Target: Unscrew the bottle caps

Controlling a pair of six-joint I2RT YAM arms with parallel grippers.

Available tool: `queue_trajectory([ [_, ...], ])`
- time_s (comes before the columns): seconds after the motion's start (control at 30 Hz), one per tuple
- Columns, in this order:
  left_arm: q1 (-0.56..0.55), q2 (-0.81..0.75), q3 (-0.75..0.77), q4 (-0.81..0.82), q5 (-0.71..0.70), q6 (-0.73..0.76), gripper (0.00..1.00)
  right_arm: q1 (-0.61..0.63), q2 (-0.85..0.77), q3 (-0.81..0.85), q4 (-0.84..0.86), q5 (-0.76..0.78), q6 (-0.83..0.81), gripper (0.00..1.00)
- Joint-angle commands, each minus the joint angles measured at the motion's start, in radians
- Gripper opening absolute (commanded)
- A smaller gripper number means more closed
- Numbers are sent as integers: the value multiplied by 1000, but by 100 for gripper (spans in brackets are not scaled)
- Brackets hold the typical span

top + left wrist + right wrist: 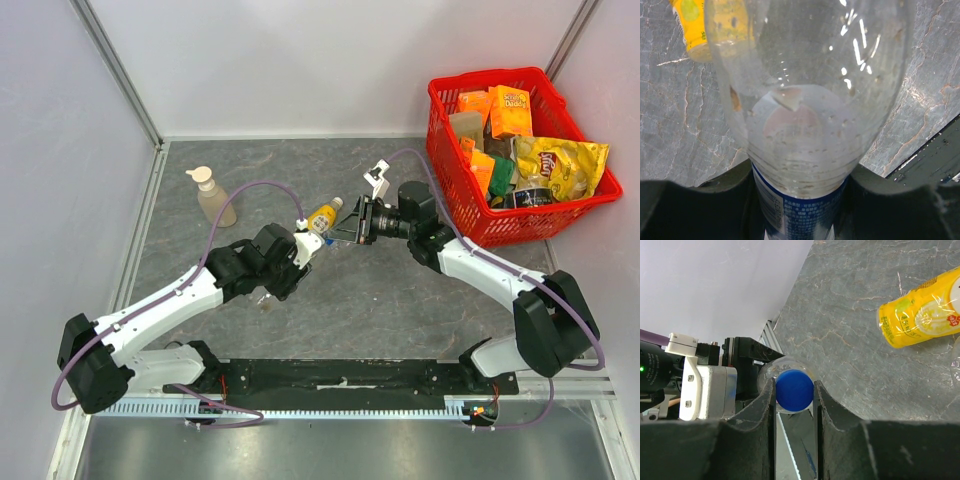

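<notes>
My left gripper [308, 248] is shut on the body of a clear bottle [805, 100] with a blue label, holding it off the table with its neck toward the right arm. My right gripper [342, 233] is shut on that bottle's blue cap [794, 389], one finger on each side. In the left wrist view the gripper [800, 187] clamps the labelled part. In the right wrist view the gripper [794, 396] sits in front of the left gripper's body. A yellow juice bottle [322, 215] lies on its side just behind both grippers. It also shows in both wrist views [695, 25] [920, 315].
A beige pump-top soap bottle [213, 195] stands at the back left. A red basket [455, 205] full of mixed goods sits at the back right, close to the right arm. Grey walls enclose the table.
</notes>
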Motion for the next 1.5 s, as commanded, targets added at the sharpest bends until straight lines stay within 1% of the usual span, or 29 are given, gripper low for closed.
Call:
queue_trajectory([
  [0.0, -2, -4, 26, 13, 21, -14, 20, 28, -45, 45, 59, -91, -63, 0],
  [0.13, -4, -24, 29, 18, 46, -14, 20, 40, -74, 60, 45, -105, -119, 0],
  [0.17, -2, -29, 29, 23, 78, -14, 20, 40, -82, 60, 48, -111, -129, 0],
  [0.43, -4, -73, 41, 47, 196, -14, 19, 59, -177, 51, 88, -171, -213, 0],
  [0.57, -2, -92, 49, 58, 291, -5, 19, 62, -225, 46, 101, -203, -251, 0],
  [0.67, -2, -106, 52, 69, 371, 7, 19, 65, -260, 31, 151, -237, -248, 0],
  [0.87, -4, -133, 53, 104, 573, 24, 19, 71, -310, -9, 337, -304, -173, 0],
  [0.97, -2, -144, 56, 118, 668, 24, 19, 76, -330, -18, 392, -346, -156, 0],
  [1.47, -4, -198, 98, 127, 943, 44, 18, 102, -412, 3, 403, -479, -213, 0],
])
